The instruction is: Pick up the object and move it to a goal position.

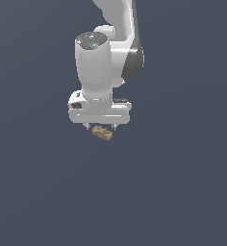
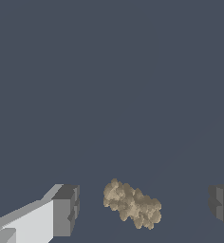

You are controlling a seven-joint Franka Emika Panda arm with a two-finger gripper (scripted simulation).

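The object (image 1: 102, 133) is a tiny tan-brown, lumpy, elongated thing lying on the dark grey floor. My white gripper (image 1: 100, 127) hangs right above it, fingers pointing down. In the wrist view the object (image 2: 131, 204) lies between the two dark pads (image 2: 66, 210), apart from both, with wide gaps on either side. The gripper (image 2: 142, 209) is open and holds nothing.
The floor (image 1: 182, 192) is a plain dark grey surface all around. The white arm (image 1: 110, 53) rises above the gripper toward the top of the exterior view. No goal marker shows.
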